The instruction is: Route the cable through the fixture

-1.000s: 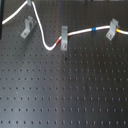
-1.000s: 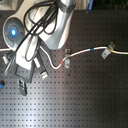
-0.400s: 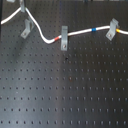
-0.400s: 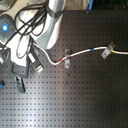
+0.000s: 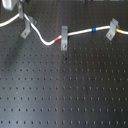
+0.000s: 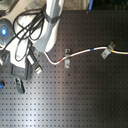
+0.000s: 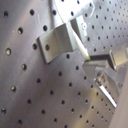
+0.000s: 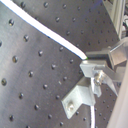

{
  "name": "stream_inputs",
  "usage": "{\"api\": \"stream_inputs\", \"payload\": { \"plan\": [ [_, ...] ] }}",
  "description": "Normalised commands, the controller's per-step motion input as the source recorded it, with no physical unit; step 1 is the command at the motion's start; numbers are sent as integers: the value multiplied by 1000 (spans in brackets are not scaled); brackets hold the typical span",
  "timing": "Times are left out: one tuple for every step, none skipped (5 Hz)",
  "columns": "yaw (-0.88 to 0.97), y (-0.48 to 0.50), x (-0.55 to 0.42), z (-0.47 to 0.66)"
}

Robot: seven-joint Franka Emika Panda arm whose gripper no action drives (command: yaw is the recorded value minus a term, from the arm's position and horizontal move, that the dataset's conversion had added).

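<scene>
The white cable [image 5: 80, 34] runs across the perforated board past three grey clips, with a red band [image 5: 57, 38], a blue band [image 5: 95, 31] and a yellow band [image 5: 118, 30]. The slanted fixture [image 5: 26, 27] stands at the first exterior view's left, and the cable lies across its top. In the first wrist view the fixture [image 7: 57, 42] sits close beside my gripper [image 7: 92, 59], which is shut on the cable [image 7: 80, 46]. The second wrist view shows the cable [image 8: 45, 31] running into the fingertips [image 8: 97, 57], with the clip [image 8: 80, 97] just beside them. In the second exterior view my gripper [image 6: 35, 69] hangs over the cable's left end.
An upright grey clip [image 5: 64, 39] holds the cable at mid-board, and another slanted clip [image 5: 112, 30] holds it at the first exterior view's right. The arm and its black hoses [image 6: 30, 30] fill the second exterior view's upper left. A blue-lit device [image 6: 4, 31] sits at the second exterior view's left edge.
The gripper has shifted slightly near the left clip, still holding the cable. The cable's left part has sunk a little toward the clip. The rest of the cable has not moved.
</scene>
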Motion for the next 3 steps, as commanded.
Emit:
{"api": "stream_inputs", "payload": {
  "plan": [
    [9,22,-173,365],
    [40,-47,-225,83],
    [0,5,-25,1]
  ]
}}
